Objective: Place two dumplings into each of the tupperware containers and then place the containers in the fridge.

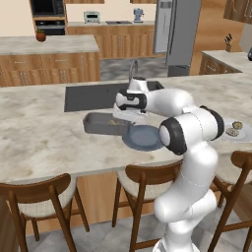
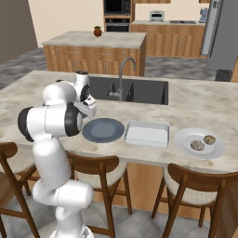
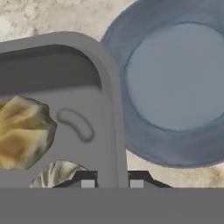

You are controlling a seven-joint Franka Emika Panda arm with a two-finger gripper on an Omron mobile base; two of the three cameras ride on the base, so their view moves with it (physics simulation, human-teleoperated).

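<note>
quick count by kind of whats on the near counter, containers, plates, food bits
tupperware containers: 2
plates: 2, one blue-grey, one white
dumplings in the grey container: 2
food pieces on the white plate: 2
total: 8

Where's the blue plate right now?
The blue plate sits on the counter's near edge, between the two tupperware containers, in front of the sink.

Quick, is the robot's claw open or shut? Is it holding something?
Gripper: nearly shut, straddling the container wall; an actual grip cannot be told.
</note>
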